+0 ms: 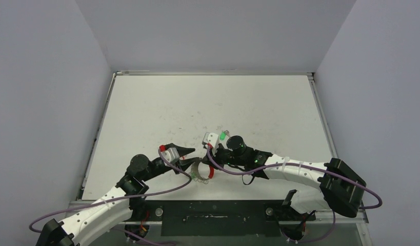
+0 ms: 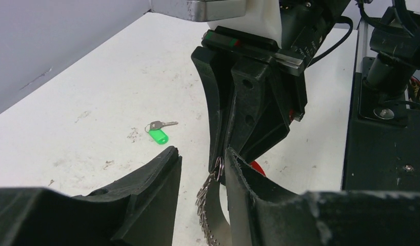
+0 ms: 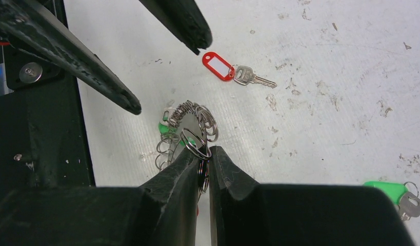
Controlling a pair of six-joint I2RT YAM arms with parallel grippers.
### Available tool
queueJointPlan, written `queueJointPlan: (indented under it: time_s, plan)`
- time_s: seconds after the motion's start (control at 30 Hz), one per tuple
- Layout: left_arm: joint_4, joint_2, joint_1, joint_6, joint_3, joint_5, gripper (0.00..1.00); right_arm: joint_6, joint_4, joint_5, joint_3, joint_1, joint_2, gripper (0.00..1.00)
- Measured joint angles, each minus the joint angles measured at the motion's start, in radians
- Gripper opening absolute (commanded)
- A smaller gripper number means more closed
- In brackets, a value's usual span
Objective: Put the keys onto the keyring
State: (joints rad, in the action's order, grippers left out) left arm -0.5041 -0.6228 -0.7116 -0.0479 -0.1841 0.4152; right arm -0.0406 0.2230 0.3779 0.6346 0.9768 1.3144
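The keyring [image 1: 202, 172] is held up off the table between both arms, its red arc [image 1: 212, 171] on the right side. My right gripper [image 3: 206, 152] is shut on one of its silvery loops [image 3: 190, 123]. A green tag [image 3: 164, 128] peeks out among those loops. My left gripper [image 2: 201, 154] is open, and the fringe of loops [image 2: 210, 205] hangs beyond its fingers without being pinched. A key with a red tag [image 3: 225, 69] lies just past the left fingertip [image 3: 195, 41]. A key with a green tag [image 3: 390, 190] [image 2: 159, 134] lies apart on the table.
The white table [image 1: 197, 102] is scuffed and bounded by grey walls. The black mounting plate [image 2: 382, 154] runs along the near edge, close to the keyring. The two grippers' fingers nearly touch each other.
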Motion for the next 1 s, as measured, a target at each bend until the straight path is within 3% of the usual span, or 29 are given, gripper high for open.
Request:
queueJointPlan:
  time_s: [0.3,0.6,0.77,1.0]
  plan:
    - [0.036,0.04,-0.001,-0.021,0.026,0.029,0.32,0.0,0.0,-0.008,0.0,0.0,0.0,0.0]
    - [0.043,-0.104,-0.023,-0.19,0.027,0.045,0.32,0.0,0.0,-0.009,0.0,0.007,0.0,0.0]
    - [0.003,-0.186,-0.034,-0.245,0.027,0.042,0.22,0.0,-0.004,-0.009,0.0,0.007,0.0,0.0]
    - [-0.034,-0.211,-0.043,-0.275,0.027,0.032,0.21,0.0,-0.009,-0.011,0.0,0.007,0.0,0.0]
